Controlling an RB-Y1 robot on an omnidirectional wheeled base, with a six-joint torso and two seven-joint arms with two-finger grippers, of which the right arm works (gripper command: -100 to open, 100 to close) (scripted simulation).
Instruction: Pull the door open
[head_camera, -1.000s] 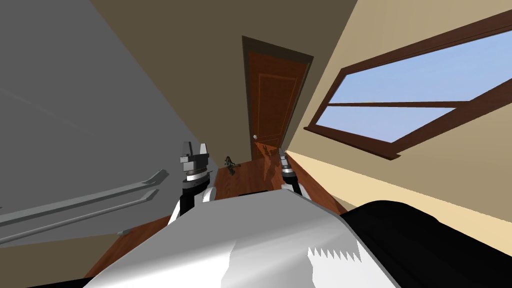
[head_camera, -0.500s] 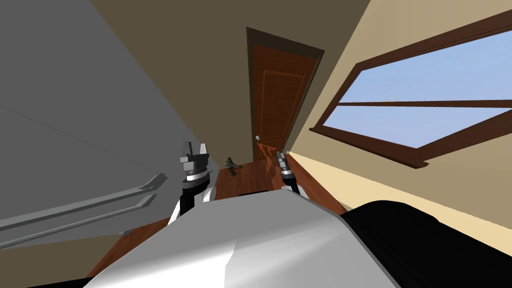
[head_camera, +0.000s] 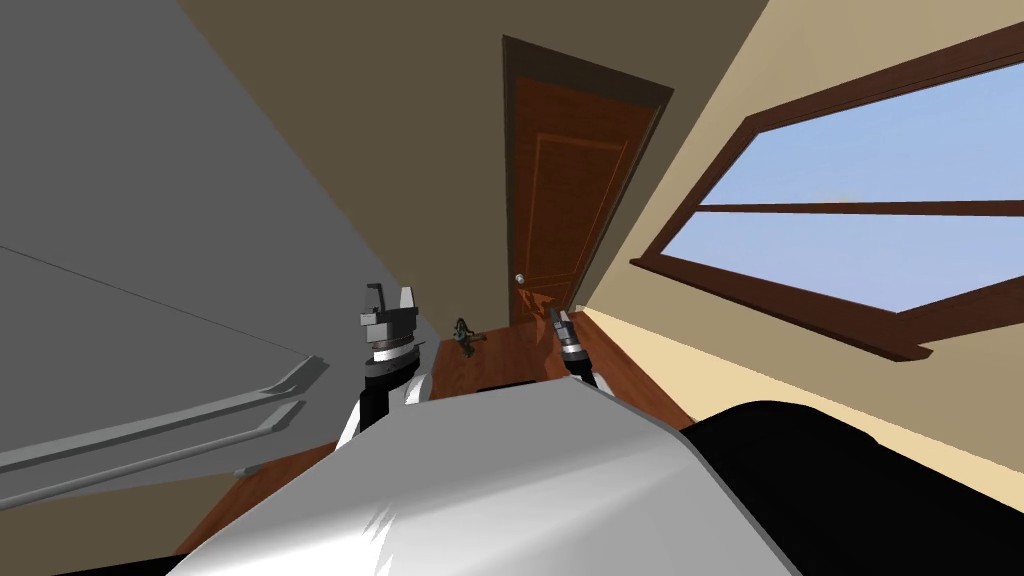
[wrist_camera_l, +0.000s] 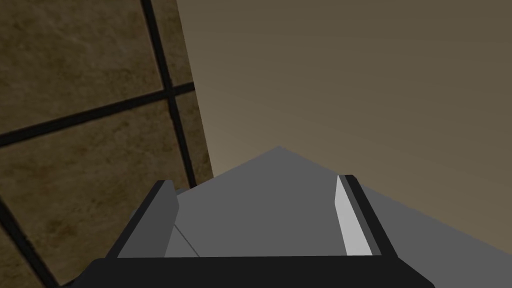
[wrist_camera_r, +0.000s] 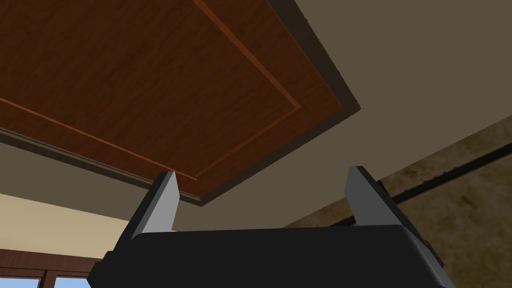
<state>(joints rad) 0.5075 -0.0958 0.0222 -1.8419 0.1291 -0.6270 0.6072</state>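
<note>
The brown panelled door (head_camera: 570, 200) stands shut in its dark frame, with a small silver knob (head_camera: 519, 279) at its left edge. The right tool (head_camera: 555, 316), fingers spread and empty, points at the door but is apart from the knob. The left tool (head_camera: 390, 293), also spread and empty, hangs further to the door's left.

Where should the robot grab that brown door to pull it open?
Probably the small round knob near the door's left edge, the only part that sticks out of its flat face. Come straight at it from the front, the open right gripper closing its fingers on the knob's two sides.
</note>
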